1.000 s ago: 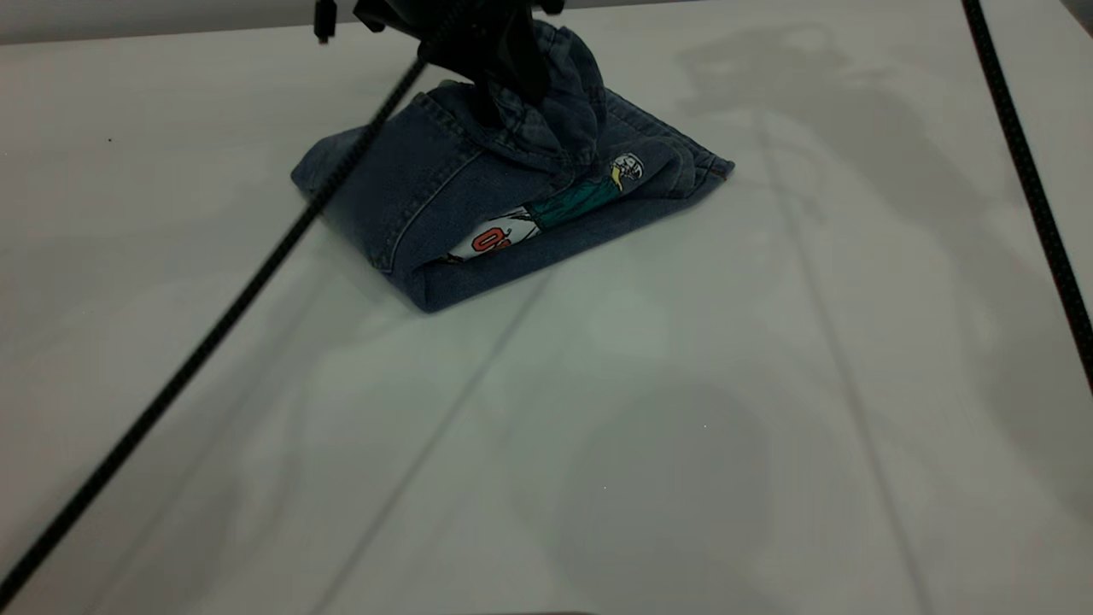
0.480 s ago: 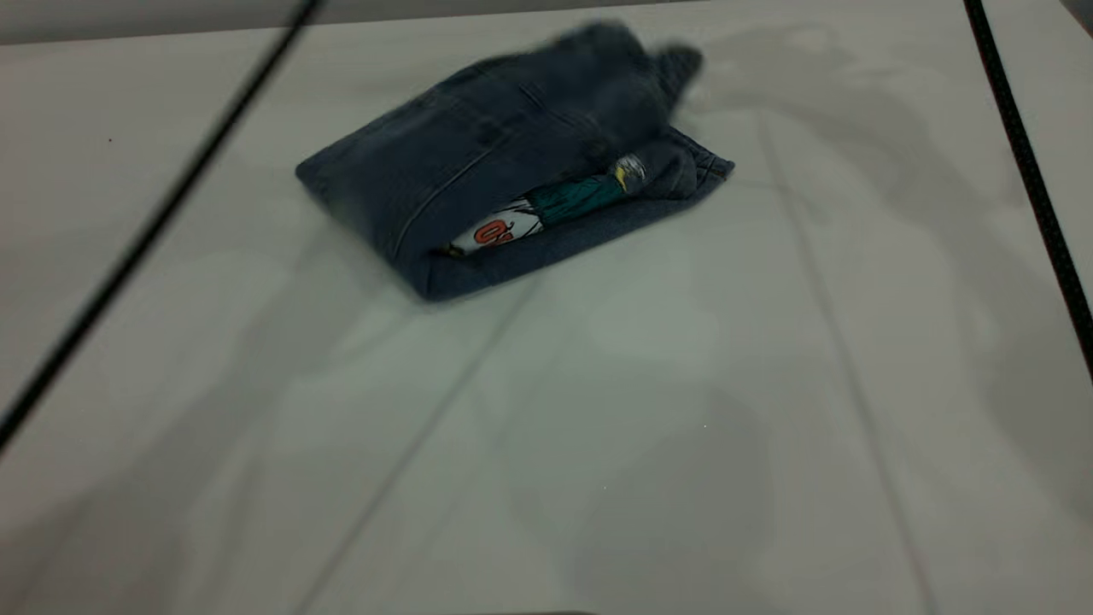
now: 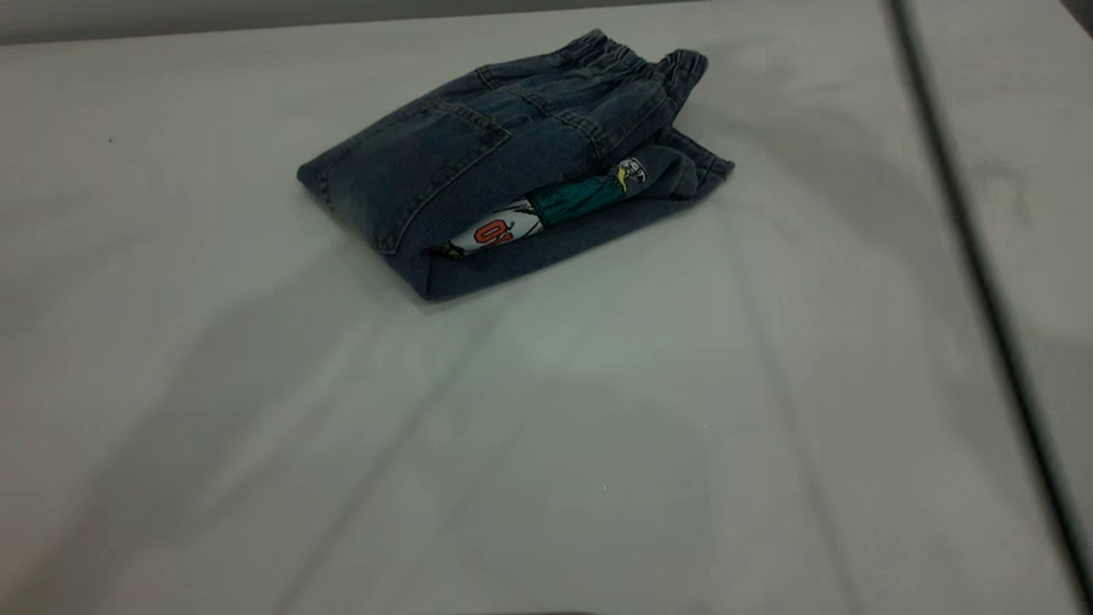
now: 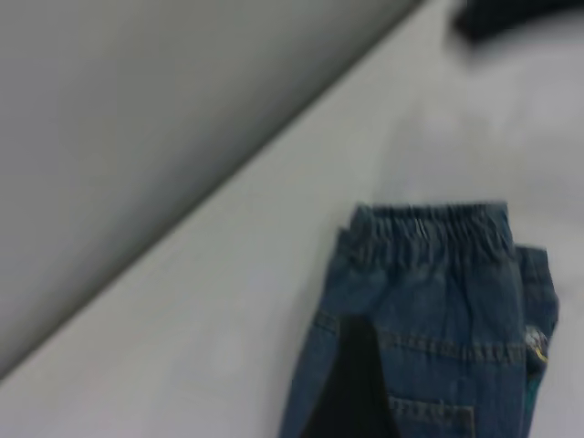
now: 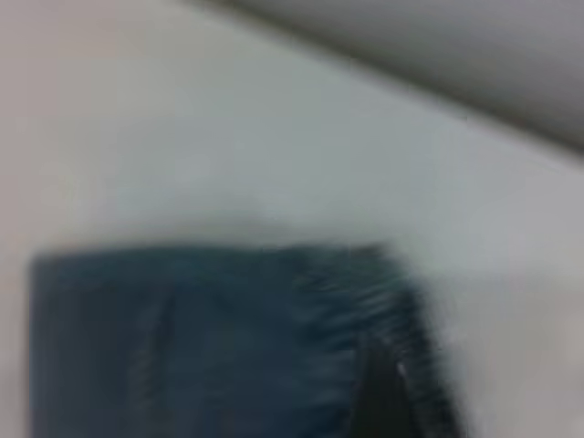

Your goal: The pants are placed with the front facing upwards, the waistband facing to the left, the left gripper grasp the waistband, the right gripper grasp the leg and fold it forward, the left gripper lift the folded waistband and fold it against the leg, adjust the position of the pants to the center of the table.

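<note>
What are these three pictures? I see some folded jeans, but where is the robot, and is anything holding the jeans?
A robot with two arms works at this table. One picture is from a camera looking at the whole table; there you see the folded jeans lying flat, with a colourful patch peeking out between the layers. No arm shows there. The other two pictures come from little cameras on the robot's wrists, looking down at the same jeans. The dark shape at the edge of each is part of that arm's grasping claw, the left gripper and the right gripper. Nothing holds the jeans now.
</note>
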You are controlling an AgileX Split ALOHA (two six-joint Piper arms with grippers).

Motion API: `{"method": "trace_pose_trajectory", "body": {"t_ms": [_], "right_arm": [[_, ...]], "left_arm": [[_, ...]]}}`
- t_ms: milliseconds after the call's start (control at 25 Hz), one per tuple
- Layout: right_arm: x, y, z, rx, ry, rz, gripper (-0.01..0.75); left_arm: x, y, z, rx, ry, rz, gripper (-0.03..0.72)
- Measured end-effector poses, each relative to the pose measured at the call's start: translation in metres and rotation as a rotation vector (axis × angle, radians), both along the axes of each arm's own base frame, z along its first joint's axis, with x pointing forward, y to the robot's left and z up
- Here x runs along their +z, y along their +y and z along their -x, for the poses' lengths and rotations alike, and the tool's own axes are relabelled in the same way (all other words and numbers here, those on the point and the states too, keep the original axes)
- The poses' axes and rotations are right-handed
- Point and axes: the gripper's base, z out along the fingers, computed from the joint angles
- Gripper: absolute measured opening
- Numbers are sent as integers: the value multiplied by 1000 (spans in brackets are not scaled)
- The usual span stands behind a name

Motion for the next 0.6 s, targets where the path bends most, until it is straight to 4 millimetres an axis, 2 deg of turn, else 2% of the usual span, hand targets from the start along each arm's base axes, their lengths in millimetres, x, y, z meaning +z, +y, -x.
{"method": "trace_pose_trajectory", "body": {"t_ms": [120, 240, 360, 600], "right_arm": [[-29, 41, 14, 97, 76, 35, 422], [-61, 73, 29, 170, 130, 129, 422], [-92, 93, 40, 205, 166, 245, 422], [-141, 128, 61, 277, 171, 436, 422]], "left_arm": [[23, 8, 16, 15, -47, 25, 570], [30, 11, 23, 17, -51, 31, 570], [29, 12, 25, 15, -26, 23, 570], [24, 12, 25, 25, 23, 26, 570]]}}
